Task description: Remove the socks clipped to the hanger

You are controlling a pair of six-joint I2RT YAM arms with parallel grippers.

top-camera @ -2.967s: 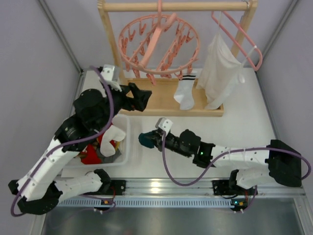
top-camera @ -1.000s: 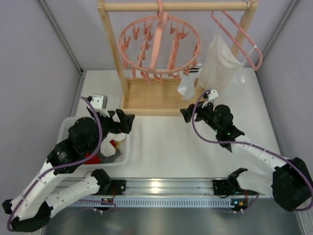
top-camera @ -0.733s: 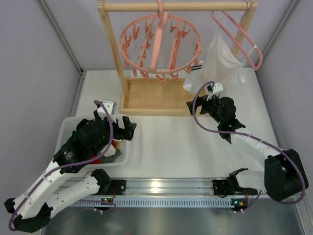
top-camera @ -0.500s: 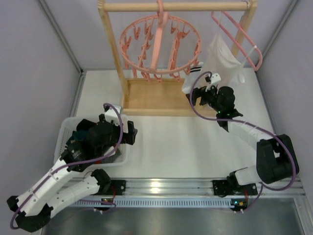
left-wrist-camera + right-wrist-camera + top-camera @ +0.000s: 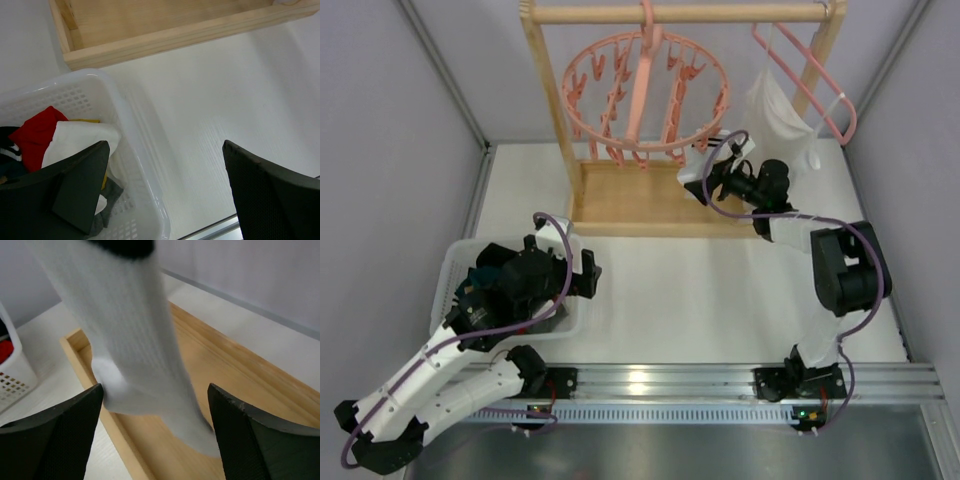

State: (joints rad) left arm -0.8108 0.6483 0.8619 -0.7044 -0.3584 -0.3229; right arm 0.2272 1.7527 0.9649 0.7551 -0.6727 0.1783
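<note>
Top external view: white table (image 5: 720, 290) is carrying a wooden rack (image 5: 640, 200) along its far side, base tray and two uprights under a crossbar. A large white garment (image 5: 780, 110) is hanging at the rack's right end on a plain pink triangular hanger (image 5: 825, 95). Left of it, the round pink ring hanger (image 5: 638, 90) is hanging by its hook from the crossbar, clips dangling all round, most holding nothing. A white slotted basket (image 5: 450, 262) is sitting at the near left of the table. One striped sock (image 5: 695, 165), white with black bands at the cuff, is hanging from the near-right rim of the ring, toe down over the rack's base; the clip holding it is too small to make out. Right gripper (image 5: 710, 180) is reaching up beside this sock. Right wrist view: the sock (image 5: 130, 340) is hanging between the two dark fingers (image 5: 50, 435), jaws standing wide apart and not clamping the fabric. Left gripper (image 5: 582, 272) is hovering low over the basket's right edge. Left wrist view: left gripper (image 5: 165, 145) is also spread wide and holding nothing, one finger over the basket (image 5: 125, 125), the other over bare table. Loose socks (image 5: 32, 137) are lying heaped inside, red, white, a strip of yellow, some grey.
</note>
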